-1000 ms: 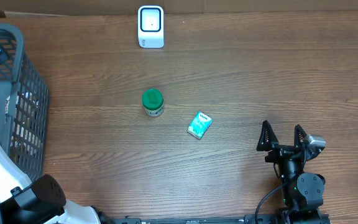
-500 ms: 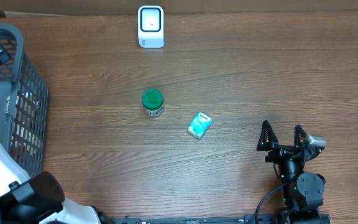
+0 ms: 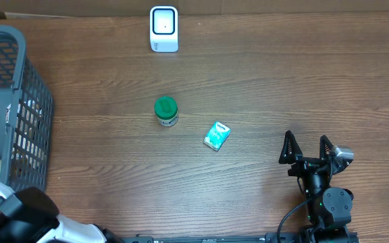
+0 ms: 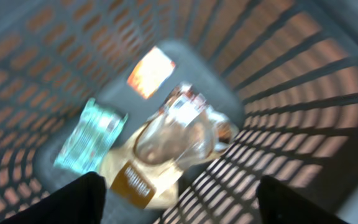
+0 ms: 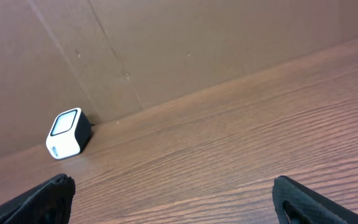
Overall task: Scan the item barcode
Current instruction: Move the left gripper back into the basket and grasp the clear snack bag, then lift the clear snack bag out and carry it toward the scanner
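Blurred basket (image 4: 303, 74) holding teal packet (image 4: 92, 140), fingers (image 4: 73, 202) wide apart

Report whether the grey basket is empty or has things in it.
Not empty. The left wrist view looks into the basket and shows a teal packet, an orange packet and a clear wrapped item inside.

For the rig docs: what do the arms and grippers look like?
Right arm: all black, round joint housing with a green light, black cable looping off it, silver-grey block by the wrist. Right gripper: two black tapered fingers. Left arm: white links, rounded black joint cover. Left gripper: dark fingers, blurred. No readable markings.
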